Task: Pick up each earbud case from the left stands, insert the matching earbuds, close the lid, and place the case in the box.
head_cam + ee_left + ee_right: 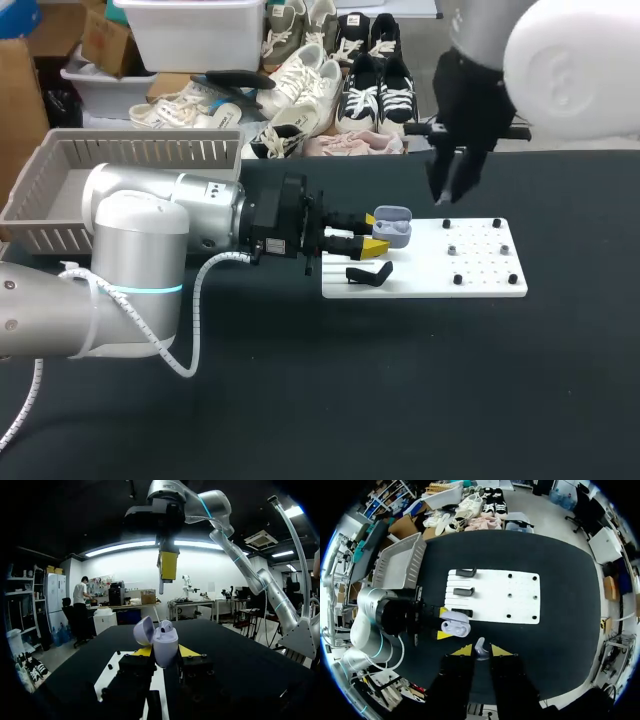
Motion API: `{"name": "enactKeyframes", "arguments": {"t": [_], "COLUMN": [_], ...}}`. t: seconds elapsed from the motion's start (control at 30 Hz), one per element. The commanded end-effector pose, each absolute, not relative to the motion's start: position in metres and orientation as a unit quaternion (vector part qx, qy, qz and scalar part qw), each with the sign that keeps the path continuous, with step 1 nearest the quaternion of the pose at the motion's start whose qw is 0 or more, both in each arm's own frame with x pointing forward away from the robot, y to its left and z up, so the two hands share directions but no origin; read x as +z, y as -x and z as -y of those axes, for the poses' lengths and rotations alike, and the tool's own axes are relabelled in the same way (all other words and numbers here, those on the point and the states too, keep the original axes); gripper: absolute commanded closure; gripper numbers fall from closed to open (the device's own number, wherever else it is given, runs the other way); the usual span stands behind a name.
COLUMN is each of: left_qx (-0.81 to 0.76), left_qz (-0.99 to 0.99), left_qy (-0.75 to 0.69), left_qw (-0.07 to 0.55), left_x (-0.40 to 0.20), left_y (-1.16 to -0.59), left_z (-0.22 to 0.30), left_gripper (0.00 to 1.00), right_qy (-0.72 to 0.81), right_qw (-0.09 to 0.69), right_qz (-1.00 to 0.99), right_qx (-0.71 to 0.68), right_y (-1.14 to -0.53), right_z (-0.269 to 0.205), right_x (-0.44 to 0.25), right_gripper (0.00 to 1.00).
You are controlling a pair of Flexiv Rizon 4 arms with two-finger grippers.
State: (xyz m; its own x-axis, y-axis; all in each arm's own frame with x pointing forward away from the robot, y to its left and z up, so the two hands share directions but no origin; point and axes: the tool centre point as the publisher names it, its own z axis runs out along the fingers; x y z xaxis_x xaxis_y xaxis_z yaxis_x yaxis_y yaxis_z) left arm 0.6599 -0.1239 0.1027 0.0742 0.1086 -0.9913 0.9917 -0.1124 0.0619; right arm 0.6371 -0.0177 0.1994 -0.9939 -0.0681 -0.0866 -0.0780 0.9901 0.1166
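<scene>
Lavender earbud case [393, 227], small and rounded, sits just right of the table's middle with its hinged lid [144, 630] swung open. It is held over the left end of a flat white board [480, 285]. The left gripper [380, 233], reaching in from 9 o'clock, has its yellow-tipped fingers closed narrowly on the case, one against each side. In the left wrist view, a pale earbud top [166, 626] shows seated in the case's open body.

The right gripper [481, 652] hangs above the table at about 1 o'clock from the case and well apart from it. Its fingers are pinched close on a small pale earbud [480, 644] held between the tips.

A curved black stand [368, 273] lies on the board at 7 o'clock from the case, just beside it. Small black pegs [457, 279] dot the board's right half.

A grey slatted plastic basket [70, 200] stands at 10 o'clock on the table, behind the left arm.
</scene>
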Motion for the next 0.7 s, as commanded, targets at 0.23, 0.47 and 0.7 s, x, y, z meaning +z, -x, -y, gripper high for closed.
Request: {"name": "enactKeyframes", "arguments": {"t": [0.23,0.47,0.7], "left_qx": [-0.479,-0.479,-0.479], "left_qz": [-0.483,-0.483,-0.483], "left_qy": [-0.570,-0.570,-0.570], "left_qw": [0.462,0.462,0.462], "left_x": [0.102,0.102,0.102], "left_y": [-0.659,-0.659,-0.659], "left_z": [0.124,0.124,0.124], "left_gripper": [1.00,1.00,1.00], "right_qy": [0.106,0.148,0.148], "right_qw": [0.023,0.019,0.019], "right_qz": [-0.993,-0.987,-0.987], "right_qx": [0.055,0.061,0.061], "right_y": [-0.621,-0.618,-0.618], "right_z": [-0.023,-0.038,-0.038], "right_x": [0.204,0.206,0.206], "right_gripper": [1.00,1.00,1.00]}}
